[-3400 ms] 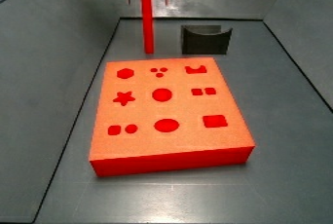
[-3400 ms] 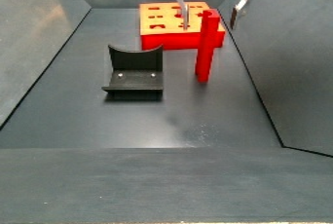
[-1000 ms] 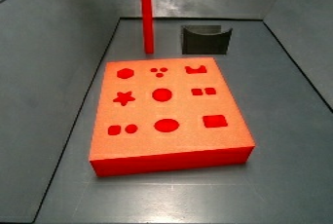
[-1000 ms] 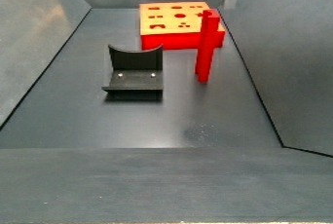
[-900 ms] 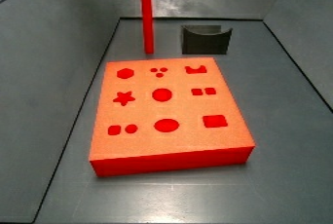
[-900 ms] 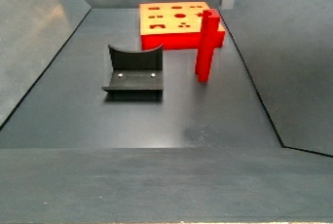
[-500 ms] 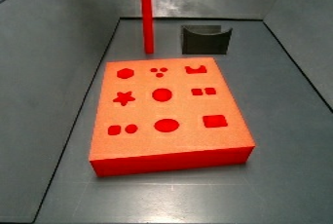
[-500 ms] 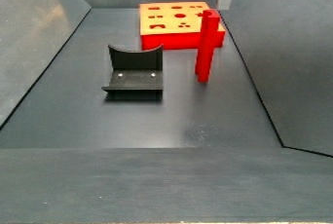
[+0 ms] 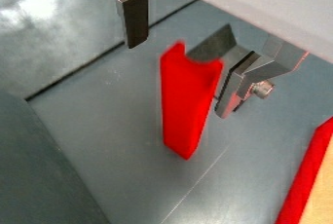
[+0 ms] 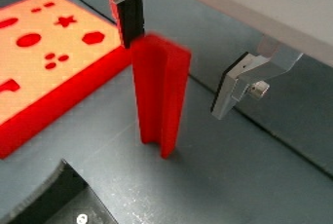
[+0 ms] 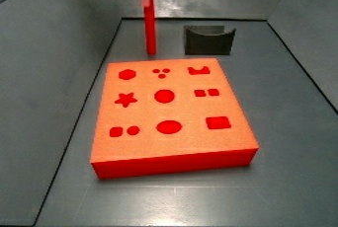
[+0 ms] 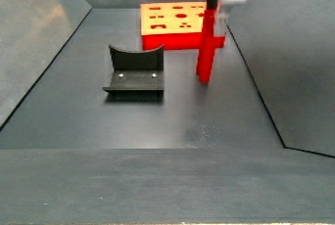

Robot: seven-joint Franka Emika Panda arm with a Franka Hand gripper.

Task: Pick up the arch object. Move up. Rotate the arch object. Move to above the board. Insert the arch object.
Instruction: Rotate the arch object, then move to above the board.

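The arch object (image 11: 149, 26) is a tall bright red bar standing upright on the floor beyond the board's far end; it also shows in a side view (image 12: 207, 55). The board (image 11: 145, 148) is a large orange-red slab with darker red cut-outs. My gripper (image 9: 182, 57) is open, with one finger on each side of the bar's top and a gap between each finger and the bar. In both wrist views the bar (image 10: 163, 92) stands between the dark-padded fingers (image 10: 130, 18). The gripper shows at the top edge of both side views (image 12: 214, 1).
A dark grey block with a curved notch (image 11: 209, 39) stands to the right of the bar and shows in a side view (image 12: 133, 70). Grey sloped walls enclose the floor. The board's edge shows in a wrist view (image 10: 53, 62).
My gripper was almost out of the side views and has turned at the top of the red bar. The bar, board and grey block have not moved.
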